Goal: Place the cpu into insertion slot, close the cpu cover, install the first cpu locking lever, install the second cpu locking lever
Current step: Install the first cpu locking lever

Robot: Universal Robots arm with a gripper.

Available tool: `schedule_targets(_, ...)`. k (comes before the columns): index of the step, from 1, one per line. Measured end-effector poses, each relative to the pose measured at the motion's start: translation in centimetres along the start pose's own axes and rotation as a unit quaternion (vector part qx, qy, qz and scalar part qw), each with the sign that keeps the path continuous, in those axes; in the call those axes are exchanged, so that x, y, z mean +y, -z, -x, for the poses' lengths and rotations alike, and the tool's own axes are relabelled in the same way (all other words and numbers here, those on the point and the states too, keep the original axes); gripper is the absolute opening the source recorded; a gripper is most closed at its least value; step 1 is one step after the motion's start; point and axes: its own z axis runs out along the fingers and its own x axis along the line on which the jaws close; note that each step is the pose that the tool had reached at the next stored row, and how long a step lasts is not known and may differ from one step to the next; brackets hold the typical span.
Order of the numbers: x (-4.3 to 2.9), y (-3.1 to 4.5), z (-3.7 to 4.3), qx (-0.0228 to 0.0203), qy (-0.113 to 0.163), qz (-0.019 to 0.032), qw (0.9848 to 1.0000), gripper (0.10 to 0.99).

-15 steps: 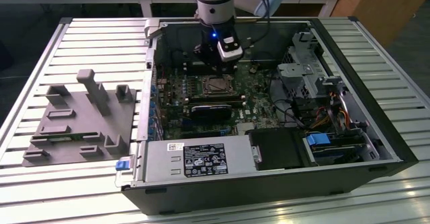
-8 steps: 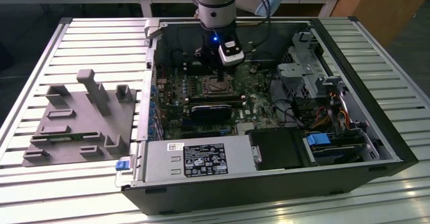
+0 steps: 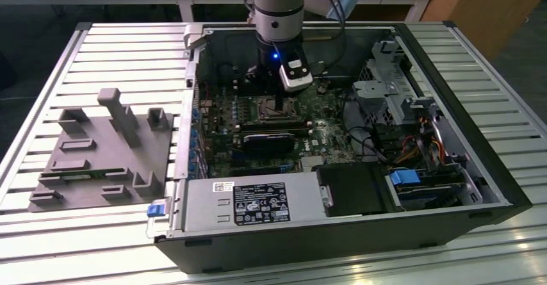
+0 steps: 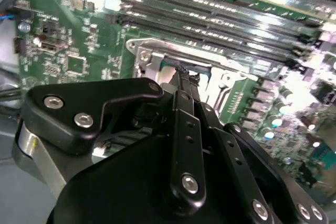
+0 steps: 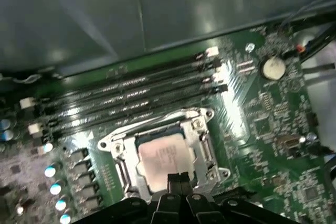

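Claw tips together over the cpu, its print unreadable.

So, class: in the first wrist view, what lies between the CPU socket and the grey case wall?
Four long black memory slots run side by side across the green motherboard between the CPU socket and the case wall.

Grey arm, black screwed linkages, possibly blue light
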Motion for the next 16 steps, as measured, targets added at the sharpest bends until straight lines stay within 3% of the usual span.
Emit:
schedule_targets(6, -0.02, 0.11, 0.00, 0.0002, 0.000, -0.0005, 1.0000, 0.102)
schedule_targets(13, -0.03, 2.29, 0.18, 0.0001, 0.000, -0.0003, 1.0000, 0.102)
schedule_targets(16, -0.02, 2.56, 0.20, 0.0001, 0.001, -0.0001, 1.0000, 0.102)
